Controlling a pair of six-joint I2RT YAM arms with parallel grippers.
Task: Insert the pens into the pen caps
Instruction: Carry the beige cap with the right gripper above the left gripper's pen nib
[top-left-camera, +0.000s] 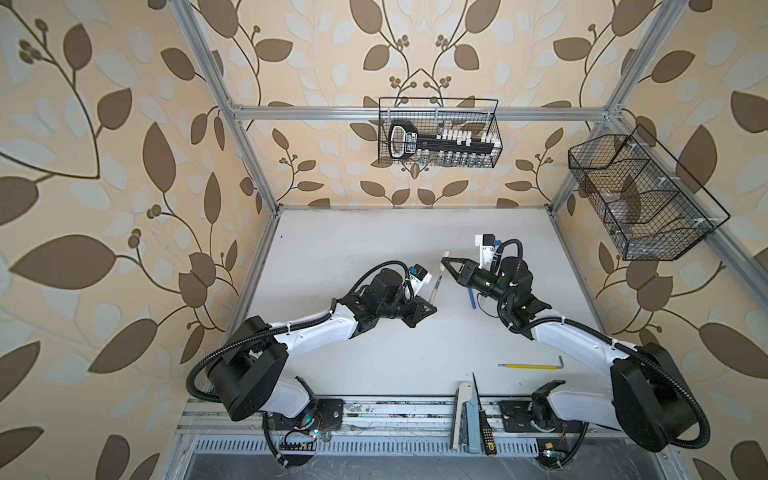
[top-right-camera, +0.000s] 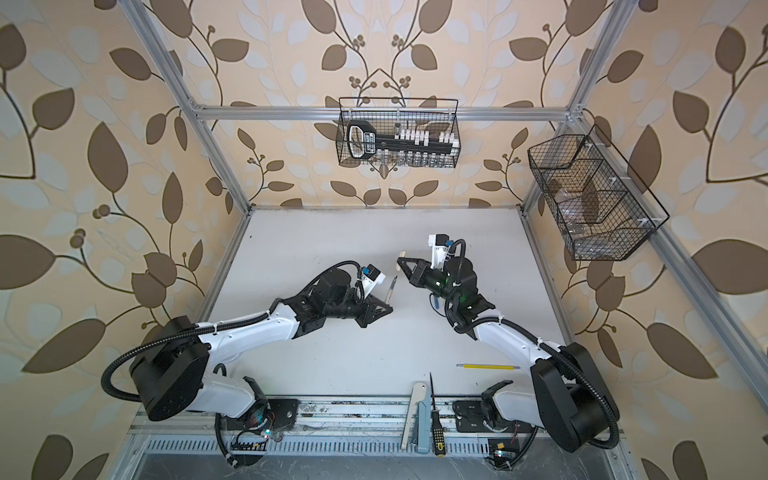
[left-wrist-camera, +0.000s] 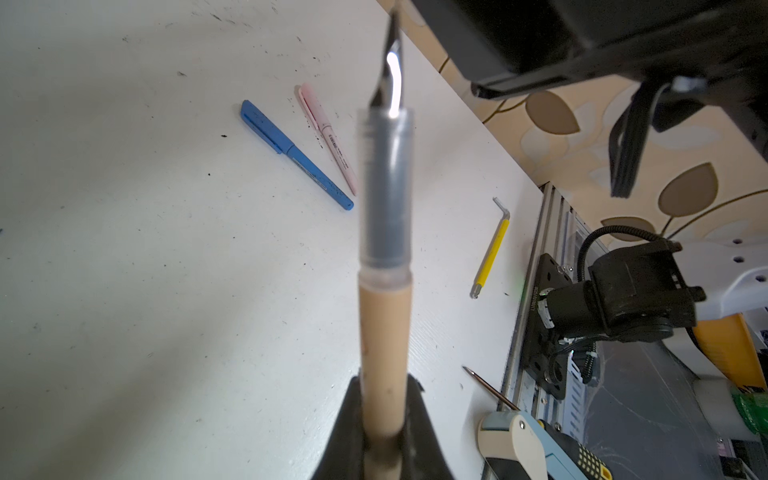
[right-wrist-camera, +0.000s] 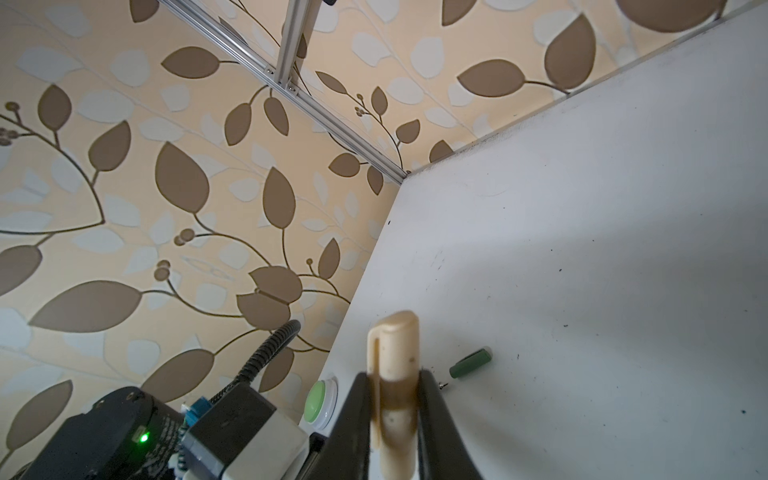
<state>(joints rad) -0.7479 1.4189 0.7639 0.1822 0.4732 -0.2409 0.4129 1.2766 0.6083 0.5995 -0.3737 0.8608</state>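
White tabletop (top-left-camera: 332, 249), mid-frame in both top views: left gripper (left-wrist-camera: 384, 395) clenched on rear of slim tan plastic pen (left-wrist-camera: 384, 332), dark tip protruding; right gripper (right-wrist-camera: 392, 382) grasping short tan clipped cap (right-wrist-camera: 395, 340), apart from pen.

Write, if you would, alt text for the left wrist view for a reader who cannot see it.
The left gripper is shut on a tan pen, its bare dark tip pointing away over a white table. A capped blue pen and a capped pink pen lie close together, and a yellow hex key lies near the table's edge.
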